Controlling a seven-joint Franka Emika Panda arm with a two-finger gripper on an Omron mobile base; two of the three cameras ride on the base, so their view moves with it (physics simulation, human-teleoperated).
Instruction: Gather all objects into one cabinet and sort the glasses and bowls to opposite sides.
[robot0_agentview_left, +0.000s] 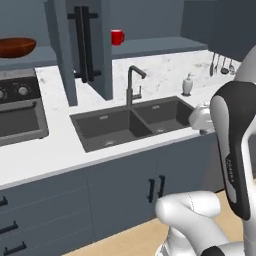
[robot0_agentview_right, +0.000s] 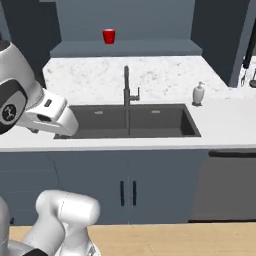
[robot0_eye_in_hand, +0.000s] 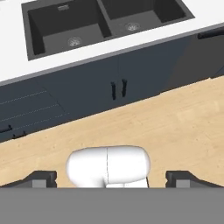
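1. Above the counter (robot0_agentview_left: 55, 145), in the left base view, the cabinet door (robot0_agentview_left: 85, 45) stood open, its black bar handle (robot0_agentview_left: 84, 42) facing the camera. The bowl (robot0_agentview_left: 16, 46) rested on the shelf left of the door; the red cup (robot0_agentview_left: 117, 37) stood on the shelf right of it, well apart from the bowl. The mug was that red cup. Below lay the sink (robot0_agentview_left: 135, 122) with its faucet (robot0_agentview_left: 134, 82), a soap bottle (robot0_agentview_left: 187, 85) to the right and a stove (robot0_agentview_left: 20, 107) to the left.

2. Across the right base view, the cup (robot0_agentview_right: 108, 36) stood alone on the shelf behind the faucet (robot0_agentview_right: 128, 87). The arm's wrist hung over the counter's left front edge, near the sink (robot0_agentview_right: 132, 120), far below the cup.

3. Looking down in the hand view, the gripper (robot0_eye_in_hand: 111, 179) showed its fingertips (robot0_eye_in_hand: 43, 178) spread wide with nothing between them: the jaws were released and empty. Beyond lay the floor (robot0_eye_in_hand: 166, 127), the lower doors (robot0_eye_in_hand: 118, 87) and the sink (robot0_eye_in_hand: 87, 26).

4. Judged risks: the hand pointed at the floor, far from every object, so a long reach upward would be needed. A swing toward the cup could strike the faucet or the open door. The cup is small and light, so an off-centre closure could tip it off the shelf. The bowl is wide and shallow, so a rim grip might slip.
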